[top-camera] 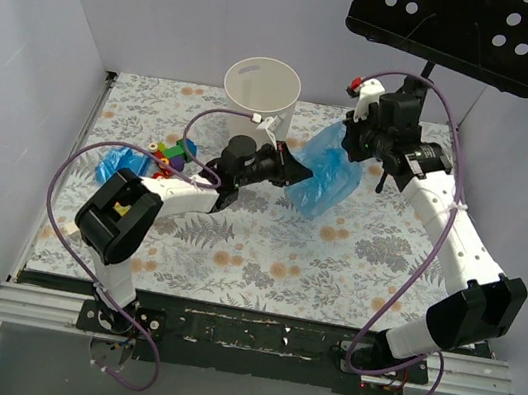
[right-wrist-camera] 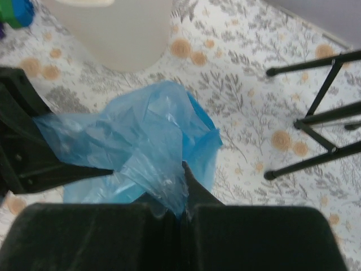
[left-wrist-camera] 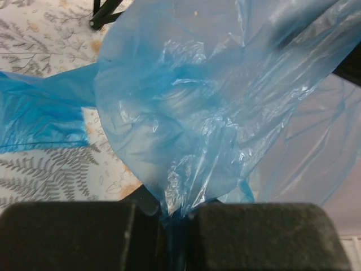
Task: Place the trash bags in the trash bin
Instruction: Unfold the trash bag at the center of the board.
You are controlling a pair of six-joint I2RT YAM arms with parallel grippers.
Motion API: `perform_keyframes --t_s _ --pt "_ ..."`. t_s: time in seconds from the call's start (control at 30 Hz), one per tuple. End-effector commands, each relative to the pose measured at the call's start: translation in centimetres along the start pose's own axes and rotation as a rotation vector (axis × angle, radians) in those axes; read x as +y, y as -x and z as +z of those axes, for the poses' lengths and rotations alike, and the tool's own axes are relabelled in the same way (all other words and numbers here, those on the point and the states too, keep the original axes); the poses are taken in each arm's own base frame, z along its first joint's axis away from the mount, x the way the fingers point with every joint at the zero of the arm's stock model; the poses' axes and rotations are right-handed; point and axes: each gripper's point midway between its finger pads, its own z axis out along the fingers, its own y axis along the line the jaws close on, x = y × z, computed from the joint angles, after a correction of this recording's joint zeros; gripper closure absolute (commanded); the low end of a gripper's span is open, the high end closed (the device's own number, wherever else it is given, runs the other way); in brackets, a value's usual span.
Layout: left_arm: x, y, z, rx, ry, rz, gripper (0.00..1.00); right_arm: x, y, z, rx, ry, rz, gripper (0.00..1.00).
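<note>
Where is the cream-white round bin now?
Top view: the cream-white round plastic bin stands upright at far centre, just behind the left gripper, left of the translucent blue plastic bag.

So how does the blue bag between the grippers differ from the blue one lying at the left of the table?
The held bag is pinched by the left gripper and the right gripper; the left bag lies untouched beside the toy blocks. The held bag is spread out and looks pale; the left bag is bunched up and deeper blue. Both are thin blue film, outside the bin.
</note>
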Motion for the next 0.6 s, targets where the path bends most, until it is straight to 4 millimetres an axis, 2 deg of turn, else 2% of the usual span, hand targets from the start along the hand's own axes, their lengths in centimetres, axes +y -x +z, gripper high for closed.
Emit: perform_keyframes --t_s 0.0,0.13,0.3,0.47,0.57 --pt "-1.0 2.9 -2.7 0.018 0.057 0.089 1.00 -2.2 -1.8 -1.5 0.008 -0.074 -0.042 0.99" --pt "-0.1 4.4 -5.7 0.078 0.209 0.224 1.00 -5.0 -5.1 -2.0 0.076 -0.158 -0.065 0.99" --pt "0.7 5.8 -9.1 0.122 0.341 0.389 1.00 -7.0 -6.7 -2.9 0.103 -0.254 -0.109 0.99" --pt "0.6 7.1 -10.2 0.135 0.380 0.500 1.00 -7.1 -7.7 -3.3 0.111 -0.265 -0.129 0.99" --pt "1.9 8.5 -10.5 0.129 0.473 0.553 1.00 -8.6 -7.7 -4.1 0.117 -0.358 -0.154 0.99"
